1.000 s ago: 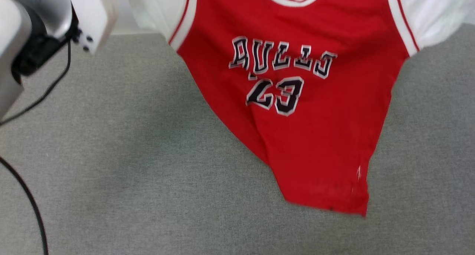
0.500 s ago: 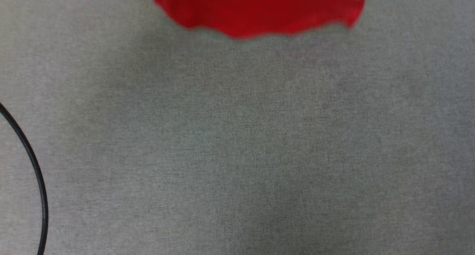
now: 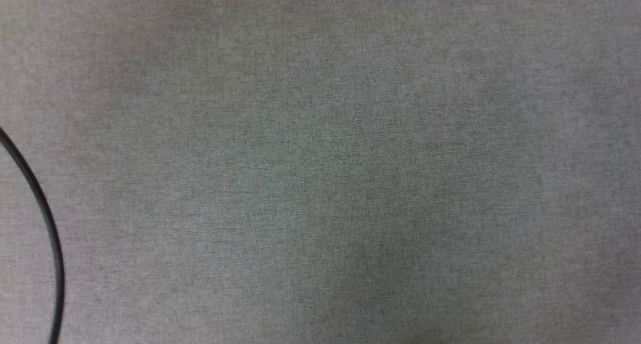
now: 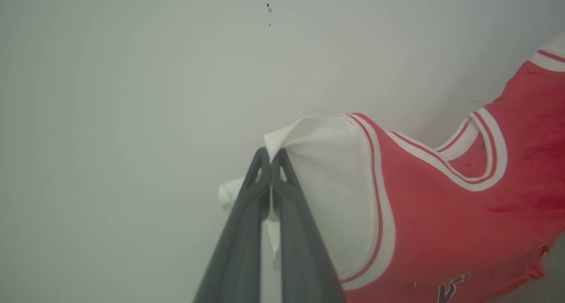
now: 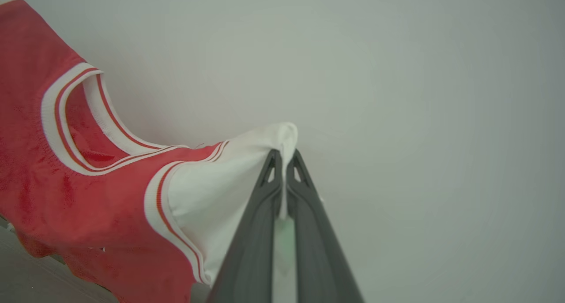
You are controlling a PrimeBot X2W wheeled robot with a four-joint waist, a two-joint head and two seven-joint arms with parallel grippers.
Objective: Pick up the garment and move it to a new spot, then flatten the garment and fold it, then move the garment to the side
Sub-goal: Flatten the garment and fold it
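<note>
1. Left tool (image 4: 270, 155), in the left wrist view: its two dark fingers (image 4: 238, 232) are pressed together at the tips, pinching a fold of one white sleeve (image 4: 326, 162) of the garment (image 4: 441, 206).
   - A small bulge of white cloth sticks out on the far side of the fingers.
   - From the pinch the jersey stretches towards that view's right. First comes the sleeve, then white trim with red stripes, then the red body with its striped neck opening (image 4: 476, 157).
   - A scrap of black, white-outlined lettering (image 4: 450, 289) shows at the bottom edge.
   - The garment hangs in the air in front of a plain pale wall (image 4: 132, 95) with a few dark specks near the top.

2. Right wrist view: the right tool (image 5: 284, 157) is likewise clamped, its fingertips pinching the other white sleeve (image 5: 220, 184), whose edge pokes up just above the tips.
   - The red body spreads away to that view's left, and the striped neck opening is in sight there too.
   - The wavy lower hem (image 5: 66, 259) droops at the lower left.
   - The same pale wall lies behind.

3. Head view: the camera looks down on the counter (image 3: 320, 163), which is covered in grey woven cloth. A thin black cable (image 3: 47, 224) curves along its left edge.
</note>
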